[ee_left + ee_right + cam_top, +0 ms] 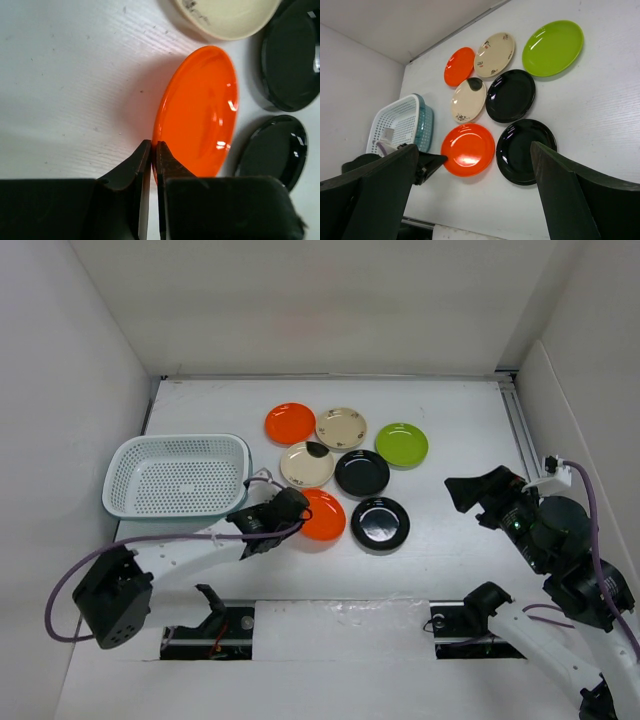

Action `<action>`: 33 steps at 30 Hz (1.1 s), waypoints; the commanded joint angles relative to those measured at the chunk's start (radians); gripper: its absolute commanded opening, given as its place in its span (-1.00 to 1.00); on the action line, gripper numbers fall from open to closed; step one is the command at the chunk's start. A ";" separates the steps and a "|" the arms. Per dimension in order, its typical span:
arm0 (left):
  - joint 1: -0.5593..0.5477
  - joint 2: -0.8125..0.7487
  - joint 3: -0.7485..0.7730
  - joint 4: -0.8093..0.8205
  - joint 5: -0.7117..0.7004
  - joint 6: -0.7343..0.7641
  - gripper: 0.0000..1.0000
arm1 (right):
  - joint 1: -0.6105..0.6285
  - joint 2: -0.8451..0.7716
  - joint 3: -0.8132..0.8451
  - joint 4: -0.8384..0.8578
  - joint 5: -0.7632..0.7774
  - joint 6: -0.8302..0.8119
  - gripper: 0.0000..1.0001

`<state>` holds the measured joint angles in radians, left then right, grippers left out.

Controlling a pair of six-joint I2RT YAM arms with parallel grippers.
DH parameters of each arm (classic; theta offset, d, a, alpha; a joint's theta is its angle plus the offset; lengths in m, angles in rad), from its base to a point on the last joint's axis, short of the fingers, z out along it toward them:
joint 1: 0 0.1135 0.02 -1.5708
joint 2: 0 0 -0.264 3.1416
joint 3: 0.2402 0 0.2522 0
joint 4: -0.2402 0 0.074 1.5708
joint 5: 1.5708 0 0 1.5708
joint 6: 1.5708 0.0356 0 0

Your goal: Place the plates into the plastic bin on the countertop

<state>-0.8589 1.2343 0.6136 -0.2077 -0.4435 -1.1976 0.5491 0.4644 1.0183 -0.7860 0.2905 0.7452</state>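
Clamping the near orange plate (200, 115) by its rim, the left fingers (130, 170) take an edge grip suited to lifting it off the tabletop (450, 410) toward the perforated bin (120, 465) alongside. The right fingers (375, 185) gape apart, empty.

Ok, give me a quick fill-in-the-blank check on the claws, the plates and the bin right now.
1. The plate pinched by its rim in the left claw is ___ in colour.
2. The plastic bin has ___ inside it.
3. The right claw stands ___, gripping nothing.

Missing words: orange; nothing; open
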 commanded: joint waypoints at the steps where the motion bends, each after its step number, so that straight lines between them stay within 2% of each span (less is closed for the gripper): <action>1: -0.006 -0.100 0.109 -0.145 -0.073 0.045 -1.00 | -0.003 -0.007 0.015 0.022 -0.008 0.005 1.00; 5: 0.038 -0.183 0.204 -0.157 -0.083 0.144 -1.00 | -0.003 -0.007 0.025 0.022 -0.008 0.005 1.00; 7: 0.133 -0.193 0.241 -0.148 -0.035 0.231 -1.00 | -0.003 -0.007 0.025 0.022 -0.008 0.005 1.00; 10: 0.214 -0.206 0.316 -0.148 -0.012 0.302 -1.00 | 0.006 -0.007 0.025 0.022 -0.008 0.005 1.00; 13: 0.328 -0.211 0.382 -0.174 -0.023 0.313 -1.00 | 0.006 -0.007 0.025 0.022 -0.019 0.005 1.00; 18: 0.662 -0.151 0.407 -0.167 0.092 0.352 -1.00 | 0.006 -0.007 0.016 0.053 -0.077 0.005 1.00; 21: 0.773 -0.141 0.396 -0.167 0.101 0.336 -1.00 | 0.006 -0.007 0.006 0.063 -0.086 0.005 1.00; 24: 0.845 -0.141 0.353 -0.154 0.121 0.306 -1.00 | 0.006 -0.007 -0.003 0.073 -0.111 0.005 1.00; 28: 0.854 -0.101 0.344 -0.187 0.036 0.265 -1.00 | 0.006 -0.007 -0.014 0.085 -0.145 0.005 1.00; 33: 0.868 -0.059 0.307 -0.212 0.009 0.218 -1.00 | 0.006 -0.007 -0.023 0.094 -0.145 0.005 1.00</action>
<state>-0.0036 1.1652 0.9371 -0.4023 -0.3870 -0.9257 0.5507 0.4641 1.0012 -0.7467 0.1654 0.7494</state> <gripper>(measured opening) 0.035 0.995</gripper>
